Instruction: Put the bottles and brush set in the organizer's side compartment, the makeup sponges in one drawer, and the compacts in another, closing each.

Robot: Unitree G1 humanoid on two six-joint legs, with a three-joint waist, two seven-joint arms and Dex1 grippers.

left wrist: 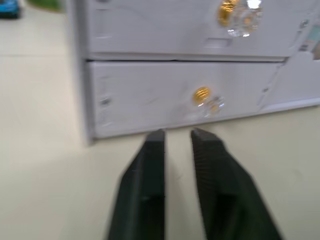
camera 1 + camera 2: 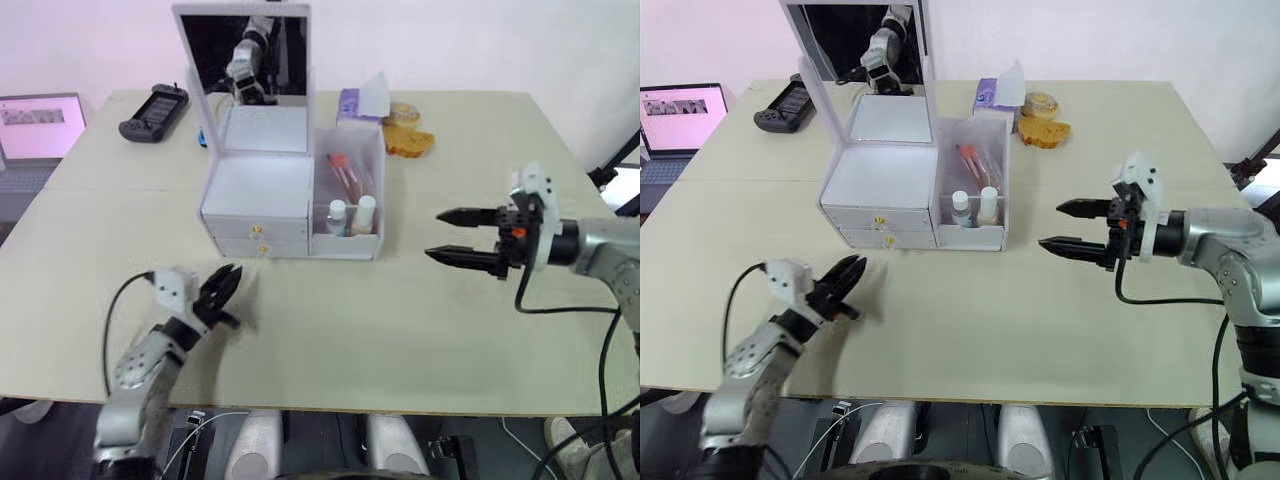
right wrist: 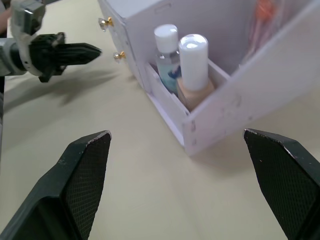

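Left claw (image 2: 226, 290) nearly clenched, fingers a narrow gap apart, gripping nothing, low over the table (image 2: 400, 330). Organizer (image 2: 258, 210) sits just ahead of it, both drawers shut; the lower drawer's gold knob (image 1: 202, 94) is just past the fingertips, not touching. Right claw (image 2: 462, 236) wide open and empty, hovering off the organizer's side compartment (image 2: 350, 190), pointing toward it, apart from it. Two bottles (image 3: 186, 62) stand upright in that compartment's front pocket; brush set (image 2: 343, 175) leans behind them.
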